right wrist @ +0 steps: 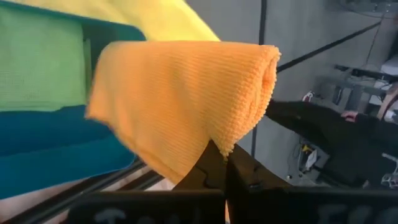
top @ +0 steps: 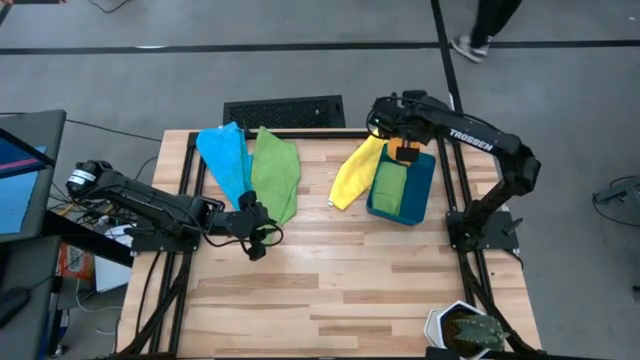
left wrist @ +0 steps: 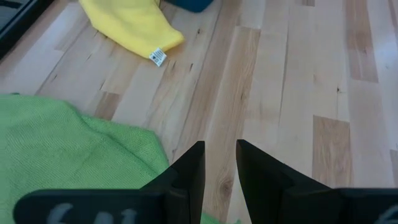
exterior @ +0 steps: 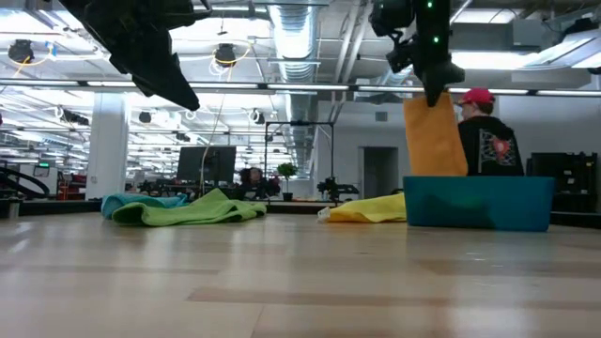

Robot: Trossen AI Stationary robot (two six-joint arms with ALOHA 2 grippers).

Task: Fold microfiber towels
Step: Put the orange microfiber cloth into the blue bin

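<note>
Right gripper upper right, jaws clamped on orange towel above teal bin, left gripper centre-left by green towel, jaws slightly parted, empty.

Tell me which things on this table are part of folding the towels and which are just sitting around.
Part of the job:
orange towel, held by the right gripper over the bin
yellow towel
green towel
light blue towel
folded green towel in the bin

Lying about:
teal bin
potted plant
left gripper, empty
</note>
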